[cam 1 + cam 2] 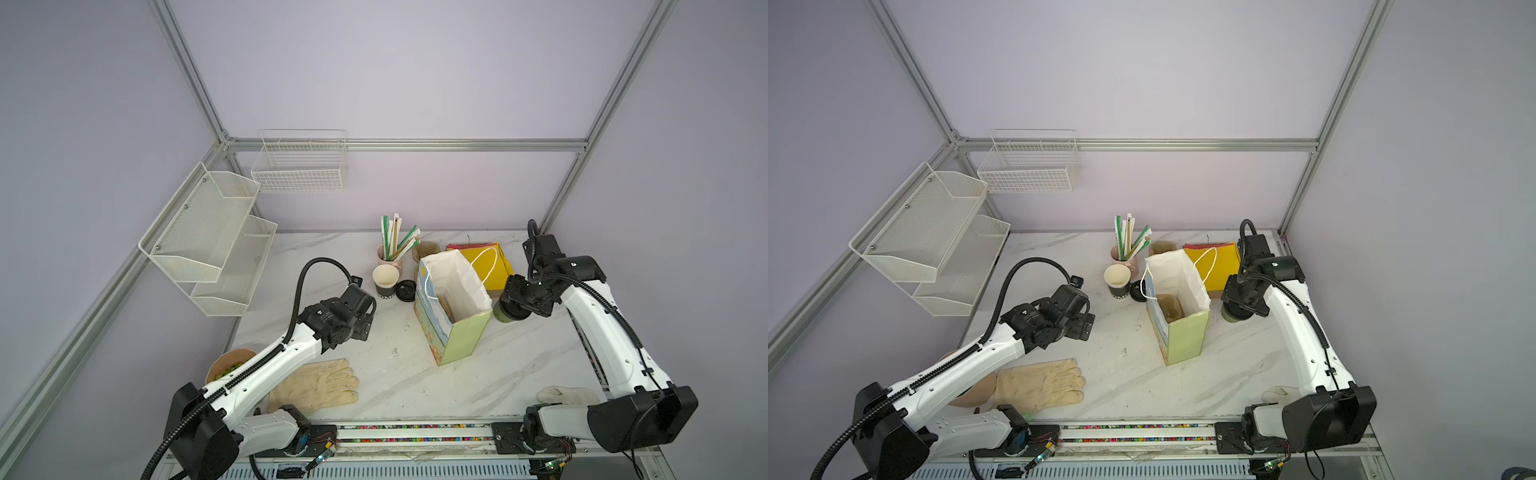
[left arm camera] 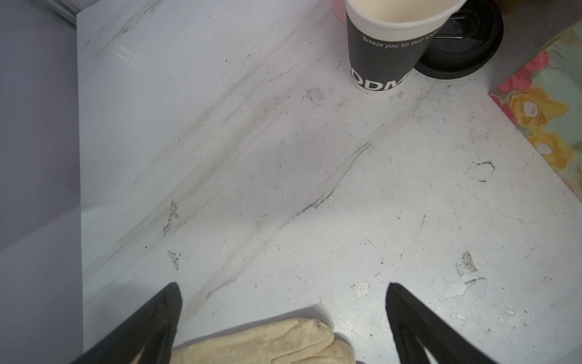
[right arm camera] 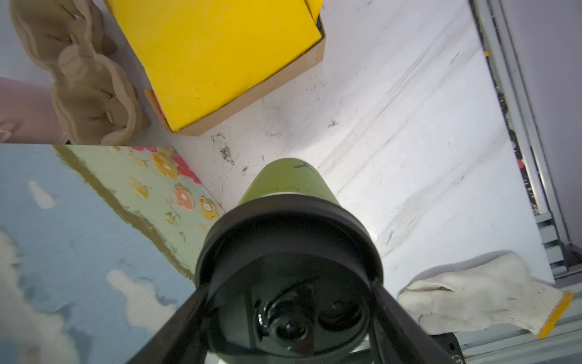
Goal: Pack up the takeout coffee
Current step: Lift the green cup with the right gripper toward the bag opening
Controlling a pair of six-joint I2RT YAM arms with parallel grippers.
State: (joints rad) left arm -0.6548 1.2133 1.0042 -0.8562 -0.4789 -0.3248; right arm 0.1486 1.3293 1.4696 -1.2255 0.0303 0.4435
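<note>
Half done at best: grasp step, with right gripper (image 3: 289, 285) pinching takeout coffee (image 3: 288, 182) by its black lid (image 3: 283, 217), in the air just right of paper bag (image 1: 459, 336), left gripper (image 2: 282, 286) spread and empty; next, lift clear of rim, lower upright into bag.

Bag (image 1: 453, 307) ctr of tabletop (image 1: 519, 365); takeout coffee (image 1: 502, 316) just R of it; lid (image 1: 405, 290) just L; straw cup (image 1: 388, 253) behind-L; box (image 1: 500, 266) behind-R; glove (image 1: 316, 384) front-L.

Scuffed white marble-look tabletop (image 1: 519, 353). On or above it: floral paper bag (image 1: 461, 336), light green paper cup with black lid (image 1: 505, 316) just beside (touching? cannot tell), black lettered paper cup (image 1: 384, 287), loose round black lid (image 1: 406, 290). Flat: cream leather glove (image 1: 316, 384), white knit glove (image 1: 565, 395).
</note>
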